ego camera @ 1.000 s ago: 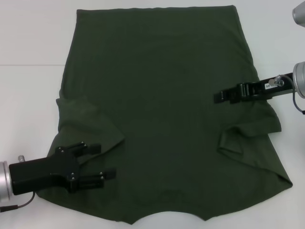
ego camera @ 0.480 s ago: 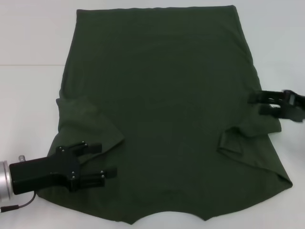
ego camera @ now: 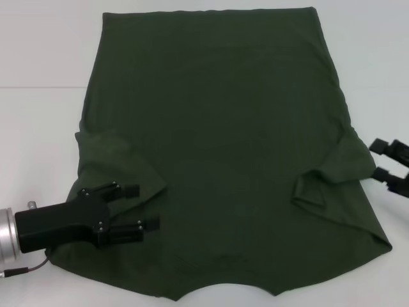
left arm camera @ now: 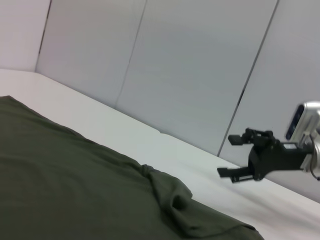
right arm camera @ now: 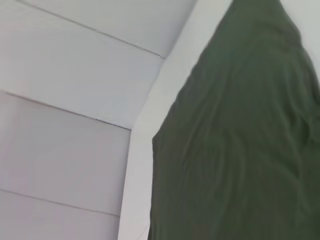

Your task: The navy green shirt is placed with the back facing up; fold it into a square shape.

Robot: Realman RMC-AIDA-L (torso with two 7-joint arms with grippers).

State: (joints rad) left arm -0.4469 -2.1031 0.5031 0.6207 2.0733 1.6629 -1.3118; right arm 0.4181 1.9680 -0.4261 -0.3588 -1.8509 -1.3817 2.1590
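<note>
The navy green shirt (ego camera: pixel 217 141) lies flat on the white table (ego camera: pixel 38 128) with its plain back up and both sleeves folded inward. My left gripper (ego camera: pixel 148 206) is open over the shirt's near left part, beside the folded left sleeve (ego camera: pixel 121 166), and holds nothing. My right gripper (ego camera: pixel 375 158) is open and empty just off the shirt's right edge, next to the folded right sleeve (ego camera: pixel 339 169). The left wrist view shows the shirt (left arm camera: pixel 75 190) and the right gripper (left arm camera: pixel 226 156) far off above the table. The right wrist view shows shirt cloth (right arm camera: pixel 240 140), the table and wall panels.
Bare white table surrounds the shirt on the left (ego camera: pixel 38 77) and right (ego camera: pixel 377 70). Pale wall panels (left arm camera: pixel 190 75) stand behind the table. The shirt's neckline faces the table's front.
My right gripper has pulled back to the right, off the shirt's body to beyond its right edge. My left gripper has shifted slightly away from the near edge, still open.
</note>
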